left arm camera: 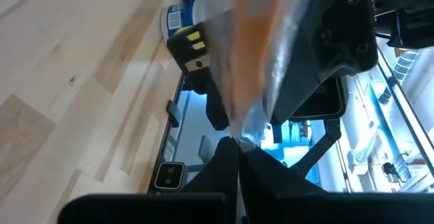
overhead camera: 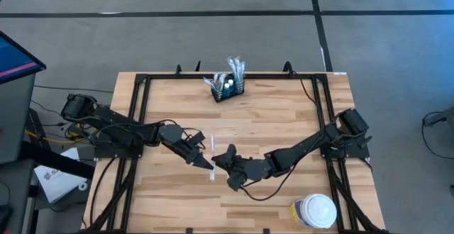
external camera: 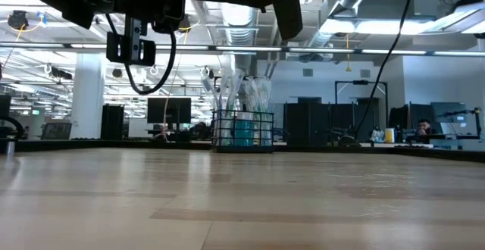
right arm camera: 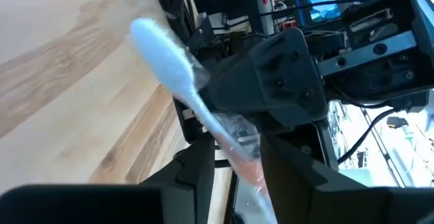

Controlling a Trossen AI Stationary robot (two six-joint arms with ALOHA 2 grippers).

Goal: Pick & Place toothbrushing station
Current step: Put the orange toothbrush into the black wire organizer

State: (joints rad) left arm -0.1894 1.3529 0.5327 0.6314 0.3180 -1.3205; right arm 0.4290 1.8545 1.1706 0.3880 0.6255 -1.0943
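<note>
1. Right now the caddy (overhead camera: 228,90) stands upright at the middle of the table's (overhead camera: 284,127) far edge, well apart from both grippers. It is a small black open-topped holder with clear-wrapped items sticking up out of it; the low view shows it (external camera: 244,132) standing alone on the wood.
2. Both arms reach inward and meet near the middle of the table, nearer the front than the caddy.
3. The left gripper (overhead camera: 206,161) is clamped on a wrapped toothbrush (overhead camera: 211,142); its wrist view shows the clear wrapper (left arm camera: 251,61) pinched where the two dark fingers (left arm camera: 224,163) come together.
4. The right gripper (overhead camera: 221,157) sits just beside the left one, tip to tip. Its wrist view shows the toothbrush (right arm camera: 169,61), with a white head and an orange handle inside the wrapper, running through the gripper. Whether it presses the brush I cannot tell.
5. A round white-lidded jar (overhead camera: 314,211) stands at the front right of the table, well apart from the grippers.
</note>
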